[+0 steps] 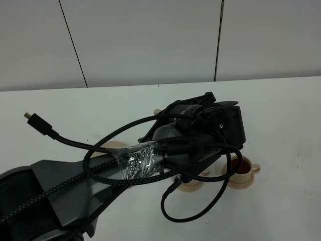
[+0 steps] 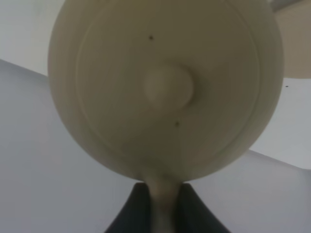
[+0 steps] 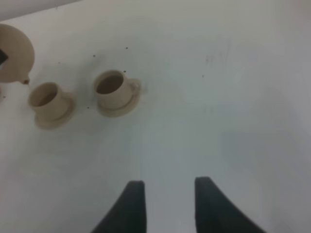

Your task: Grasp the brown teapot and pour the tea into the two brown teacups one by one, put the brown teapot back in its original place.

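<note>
Pouring: left gripper (image 2: 163, 204) clamps the brown teapot (image 2: 165, 87) handle; tip slowly over the nearer teacup (image 3: 46, 101), nine o'clock of its filled twin (image 1: 242, 168); right gripper (image 3: 165, 204) gapes empty.

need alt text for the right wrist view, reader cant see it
Two small tan teacups on saucers, one beside the other, stand on a white table, both holding dark liquid. The brown teapot is partly visible at the picture's edge, its spout near the first cup. The open right gripper shows its two dark fingers in the foreground, holding nothing.
</note>
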`<act>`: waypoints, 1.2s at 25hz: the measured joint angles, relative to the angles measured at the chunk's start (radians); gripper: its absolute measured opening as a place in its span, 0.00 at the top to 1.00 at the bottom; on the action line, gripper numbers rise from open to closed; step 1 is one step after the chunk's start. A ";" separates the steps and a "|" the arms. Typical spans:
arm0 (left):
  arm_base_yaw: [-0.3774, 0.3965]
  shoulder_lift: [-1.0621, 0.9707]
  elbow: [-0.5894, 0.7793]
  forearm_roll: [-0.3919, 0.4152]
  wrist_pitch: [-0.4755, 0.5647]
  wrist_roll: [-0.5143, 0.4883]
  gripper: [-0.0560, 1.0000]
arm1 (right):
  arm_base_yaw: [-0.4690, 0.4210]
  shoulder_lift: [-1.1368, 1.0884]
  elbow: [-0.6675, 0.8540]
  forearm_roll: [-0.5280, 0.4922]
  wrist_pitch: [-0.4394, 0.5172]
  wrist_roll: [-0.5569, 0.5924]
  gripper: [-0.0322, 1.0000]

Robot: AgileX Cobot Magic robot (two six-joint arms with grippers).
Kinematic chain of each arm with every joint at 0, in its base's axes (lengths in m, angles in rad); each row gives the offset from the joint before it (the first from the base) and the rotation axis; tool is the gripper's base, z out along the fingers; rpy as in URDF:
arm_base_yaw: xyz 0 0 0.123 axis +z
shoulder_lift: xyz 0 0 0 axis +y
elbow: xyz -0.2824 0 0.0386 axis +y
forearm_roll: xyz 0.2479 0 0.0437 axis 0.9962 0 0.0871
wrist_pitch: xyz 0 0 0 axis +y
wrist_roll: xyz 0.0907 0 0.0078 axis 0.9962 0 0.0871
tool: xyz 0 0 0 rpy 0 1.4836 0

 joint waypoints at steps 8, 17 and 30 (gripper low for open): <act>0.000 0.039 0.000 0.007 0.000 -0.003 0.79 | 0.000 0.000 0.000 0.000 0.000 0.000 0.73; -0.002 0.039 0.000 0.030 0.000 -0.005 0.79 | 0.000 0.000 0.000 0.000 0.000 0.000 0.73; -0.018 0.039 0.000 0.049 0.000 -0.005 0.79 | 0.000 0.000 0.000 0.000 0.000 0.000 0.73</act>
